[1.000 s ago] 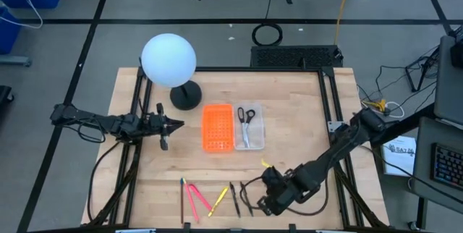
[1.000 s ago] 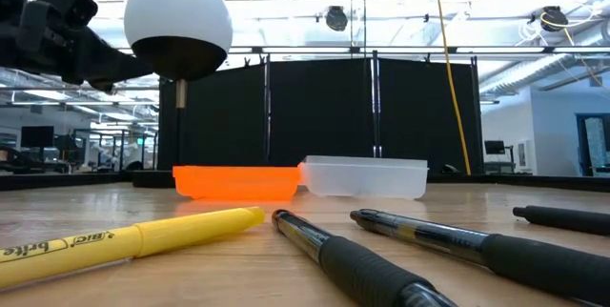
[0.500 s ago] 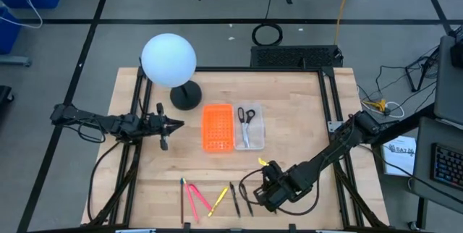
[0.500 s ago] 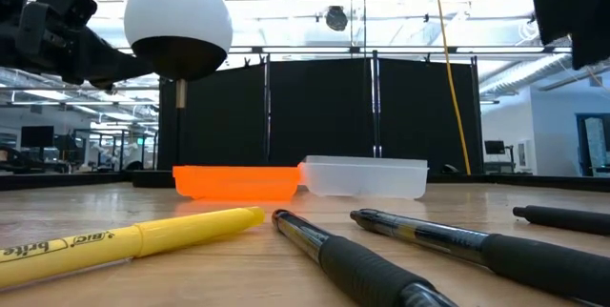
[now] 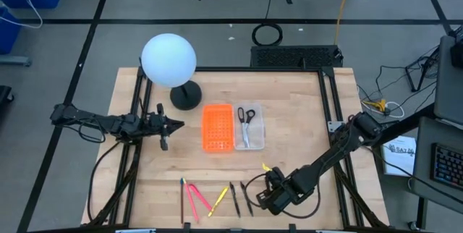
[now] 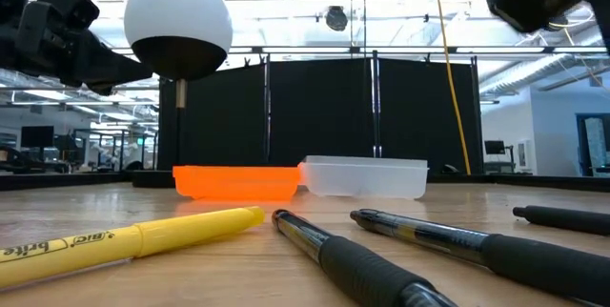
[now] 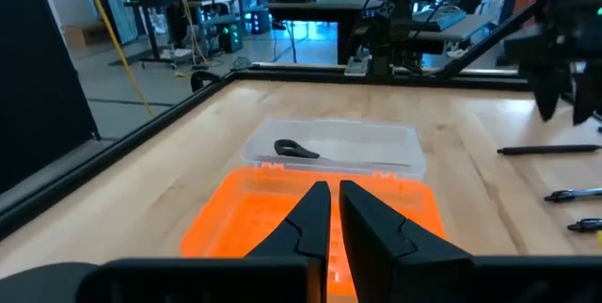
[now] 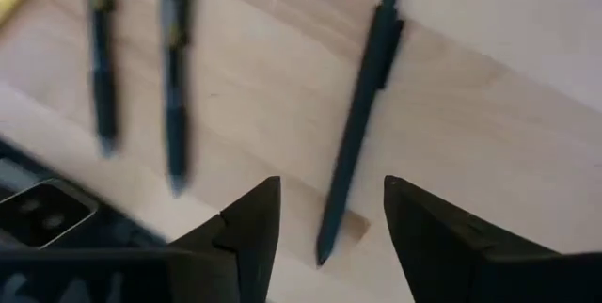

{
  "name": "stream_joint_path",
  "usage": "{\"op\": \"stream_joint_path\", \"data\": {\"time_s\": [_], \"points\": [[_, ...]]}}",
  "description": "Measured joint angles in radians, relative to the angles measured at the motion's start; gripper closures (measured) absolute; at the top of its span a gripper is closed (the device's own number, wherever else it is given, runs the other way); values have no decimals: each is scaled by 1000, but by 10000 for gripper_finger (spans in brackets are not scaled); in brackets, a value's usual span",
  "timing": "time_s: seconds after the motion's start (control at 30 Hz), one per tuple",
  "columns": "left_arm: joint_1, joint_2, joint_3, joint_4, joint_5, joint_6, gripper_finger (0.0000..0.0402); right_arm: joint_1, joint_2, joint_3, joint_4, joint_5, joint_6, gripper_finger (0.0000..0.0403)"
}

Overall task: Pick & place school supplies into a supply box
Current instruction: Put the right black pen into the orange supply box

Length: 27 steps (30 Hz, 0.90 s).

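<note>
The clear supply box [image 5: 248, 126] holds black-handled scissors [image 5: 246, 115] and stands against the orange tray [image 5: 218, 126]. Pens lie flat near the table's near edge: a dark one [image 5: 182, 198], pink ones [image 5: 194, 198], a yellow one [image 5: 217, 200] and two dark ones [image 5: 239, 197]. My right gripper [image 5: 262, 195] is open above a third dark pen [image 8: 357, 124]; its fingers [image 8: 249, 228] stand on either side of the pen's near end without touching it. My left gripper [image 5: 177, 124] is shut and empty, held above the table left of the orange tray [image 7: 310, 223].
A lamp with a white globe [image 5: 168, 59] and a dark base [image 5: 186, 97] stands at the far left of the table. The near edge of the table runs just past the pens [image 8: 56, 199]. Bare wood lies to the right of the clear box [image 5: 296, 128].
My right gripper has come down over the dark pens near the table's near edge and now shows at the top right of the low view, where only a small bit of it showed a second ago.
</note>
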Motion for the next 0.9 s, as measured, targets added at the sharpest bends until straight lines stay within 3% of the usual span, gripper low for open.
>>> {"op": "stream_joint_path", "data": {"time_s": [0.37,0.6,0.73,0.9], "points": [[0,0,0,0,0,3,364,-18,135,2,22,-85,-38,223],[0,0,0,-8,0,4,364,-22,237,4,-92,-161,-92,223],[0,0,0,-10,-1,17,364,-17,260,9,-158,-216,-105,223],[0,0,1,-11,-2,30,364,-17,261,9,-147,-207,-140,236]]}}
